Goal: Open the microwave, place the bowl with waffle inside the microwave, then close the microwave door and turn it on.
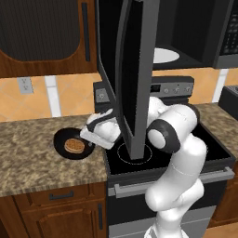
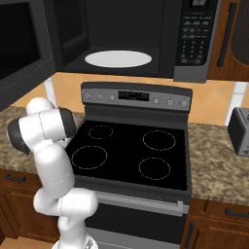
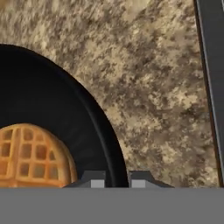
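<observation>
Two dark fingertips of the gripper (image 3: pixel 113 178) straddle the right rim of the shallow round black bowl (image 1: pixel 62 143), one inside the wall, one outside, pinching it. Bowl sits on the speckled brown granite tabletop (image 1: pixel 32 153), left of the stove and the open microwave door (image 1: pixel 132 69). Golden-brown gridded waffle (image 3: pixel 30 155) lies flat inside, just inward of the gripper.

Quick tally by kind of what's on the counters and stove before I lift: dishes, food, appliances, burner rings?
Dishes: 1, the bowl on the left counter
Food: 1, the waffle in the bowl
Appliances: 3, microwave, stove, toaster
Burner rings: 4
Total: 9
</observation>
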Motion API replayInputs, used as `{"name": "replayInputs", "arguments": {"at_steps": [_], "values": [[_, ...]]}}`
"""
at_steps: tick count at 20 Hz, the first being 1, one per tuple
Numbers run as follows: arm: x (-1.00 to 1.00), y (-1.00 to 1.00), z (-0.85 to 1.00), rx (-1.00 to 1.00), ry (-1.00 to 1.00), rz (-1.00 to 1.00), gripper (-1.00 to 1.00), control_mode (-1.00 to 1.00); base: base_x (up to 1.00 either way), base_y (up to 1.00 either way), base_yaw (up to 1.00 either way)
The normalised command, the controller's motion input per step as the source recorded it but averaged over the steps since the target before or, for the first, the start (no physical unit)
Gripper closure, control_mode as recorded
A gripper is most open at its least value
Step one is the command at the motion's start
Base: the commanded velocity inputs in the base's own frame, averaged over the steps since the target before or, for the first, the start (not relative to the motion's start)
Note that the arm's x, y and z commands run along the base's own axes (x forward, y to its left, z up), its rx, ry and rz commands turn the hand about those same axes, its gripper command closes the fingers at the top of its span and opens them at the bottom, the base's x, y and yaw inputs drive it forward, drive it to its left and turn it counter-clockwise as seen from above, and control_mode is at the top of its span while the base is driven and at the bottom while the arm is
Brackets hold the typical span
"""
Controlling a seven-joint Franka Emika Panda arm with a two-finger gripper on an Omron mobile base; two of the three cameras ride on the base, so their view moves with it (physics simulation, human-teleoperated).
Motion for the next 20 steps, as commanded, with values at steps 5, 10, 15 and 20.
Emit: {"name": "replayInputs", "arguments": {"at_steps": [5,10,15,20], "values": [[-0.42,-1.00,0.10,0.36,-0.22,-0.05,1.00,-1.00,0.00,0.00,0.00],[-0.55,-1.00,0.38,0.07,-0.15,0.00,1.00,-1.00,0.00,0.00,0.00],[-0.32,-0.95,0.82,-0.04,-0.09,0.00,1.00,-1.00,0.00,0.00,0.00],[-0.04,-0.84,1.00,-0.06,0.00,-0.03,1.00,-1.00,0.00,0.00,0.00]]}}
